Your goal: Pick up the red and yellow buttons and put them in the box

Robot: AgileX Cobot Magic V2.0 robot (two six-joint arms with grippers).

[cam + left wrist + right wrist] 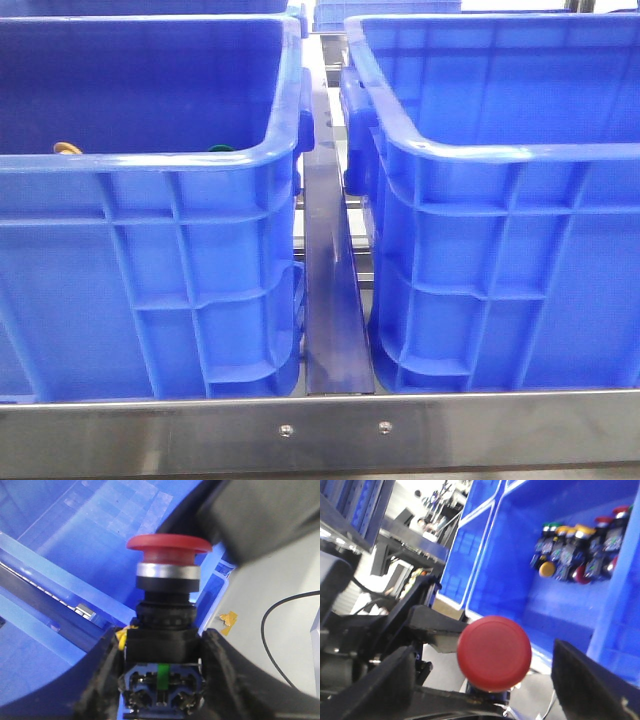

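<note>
My left gripper [161,647] is shut on the black body of a red button [167,545], whose cap points away from the wrist, with a blue crate [75,540] behind it. In the right wrist view the same red button [494,652] faces the camera. It sits between the spread fingers of my right gripper [487,656], which is open, with a gap on each side of the cap. A yellow button's cap [67,148] peeks over the rim of the left box [150,250]. Neither arm shows in the front view.
A second blue crate [500,250] stands to the right, with a metal strip [335,300] between the two. In the right wrist view, several buttons [577,550] with green, yellow and red caps lie in a crate's corner. A dark blurred shape [260,515] looms beside the red cap.
</note>
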